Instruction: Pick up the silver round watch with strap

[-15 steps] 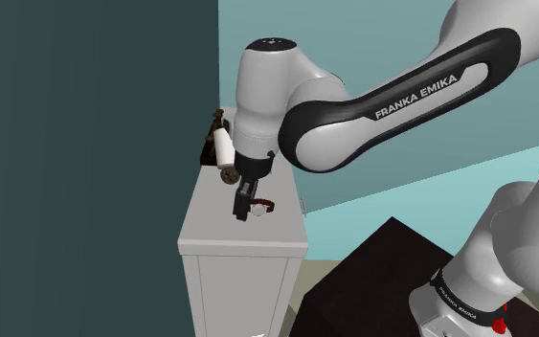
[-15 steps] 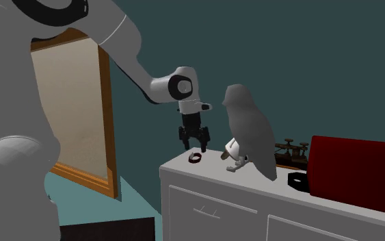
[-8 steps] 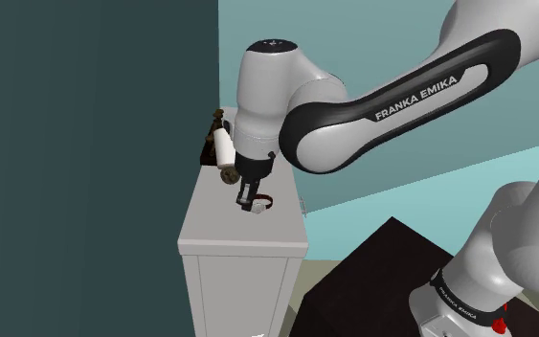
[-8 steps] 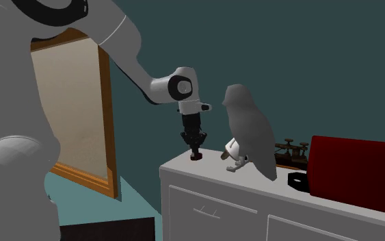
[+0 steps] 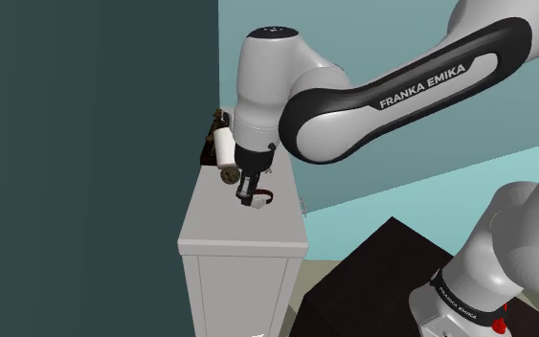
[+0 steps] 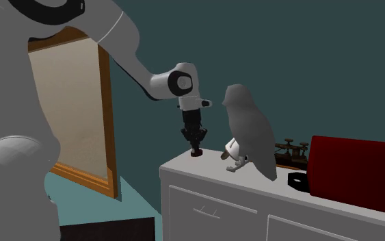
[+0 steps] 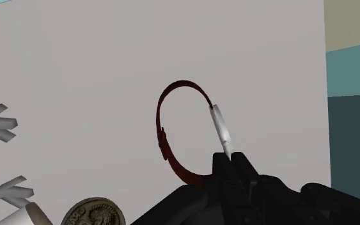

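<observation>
Gripping the watch (image 7: 220, 126) at the lower end of its silver face, the black fingers (image 7: 239, 174) of the gripper (image 7: 231, 160) are closed on it. The dark red strap (image 7: 164, 135) curves out from them in a loop. Behind the loop lies the pale top of the counter (image 7: 76, 64). A round coin (image 7: 94, 213) with a raised pattern sits near the fingers.

In the shoulder view the gripper (image 5: 249, 197) points down over the counter (image 5: 210, 230) with the watch (image 5: 261, 199) at its tip. I cannot tell whether the strap touches the surface.

In the second exterior view the gripper (image 6: 196, 148) hangs from the white arm (image 6: 133, 61) near the end of the counter (image 6: 204, 174). The watch (image 6: 196, 154) is a dark speck under it. Just beside it, toward that view's right, stands a grey bird figure (image 6: 249, 130), and farther right is a dark red box (image 6: 353, 174).
</observation>
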### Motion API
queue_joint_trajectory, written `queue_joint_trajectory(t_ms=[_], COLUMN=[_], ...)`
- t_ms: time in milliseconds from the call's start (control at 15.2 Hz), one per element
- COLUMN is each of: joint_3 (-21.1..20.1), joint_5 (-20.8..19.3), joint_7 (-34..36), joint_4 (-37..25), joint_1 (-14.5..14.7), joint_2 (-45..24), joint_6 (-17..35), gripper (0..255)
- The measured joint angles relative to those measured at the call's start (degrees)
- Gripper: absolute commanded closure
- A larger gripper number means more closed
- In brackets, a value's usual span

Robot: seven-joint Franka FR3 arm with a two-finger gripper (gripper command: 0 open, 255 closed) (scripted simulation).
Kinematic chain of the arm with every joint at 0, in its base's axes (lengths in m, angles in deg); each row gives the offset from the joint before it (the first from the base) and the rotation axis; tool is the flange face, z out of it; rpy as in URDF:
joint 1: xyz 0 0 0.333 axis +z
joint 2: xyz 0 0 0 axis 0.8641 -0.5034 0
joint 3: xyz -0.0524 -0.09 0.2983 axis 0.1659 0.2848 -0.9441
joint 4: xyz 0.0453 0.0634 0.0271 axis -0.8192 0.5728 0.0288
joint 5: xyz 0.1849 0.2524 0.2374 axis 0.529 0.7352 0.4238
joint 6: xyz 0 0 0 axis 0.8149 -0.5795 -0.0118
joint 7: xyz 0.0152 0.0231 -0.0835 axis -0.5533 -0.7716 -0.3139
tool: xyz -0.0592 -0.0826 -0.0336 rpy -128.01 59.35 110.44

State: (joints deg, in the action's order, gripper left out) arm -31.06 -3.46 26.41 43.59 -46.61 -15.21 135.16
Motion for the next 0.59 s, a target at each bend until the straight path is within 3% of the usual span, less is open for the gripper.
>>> queue_joint_trajectory(t_ms=[594], joint_3=[0.5], joint_5=[2.0], joint_7=[-1.9], joint_4=[-3.9], joint_1=[0.1], joint_2=[3.1], joint_6=[-6.6], gripper=[255])
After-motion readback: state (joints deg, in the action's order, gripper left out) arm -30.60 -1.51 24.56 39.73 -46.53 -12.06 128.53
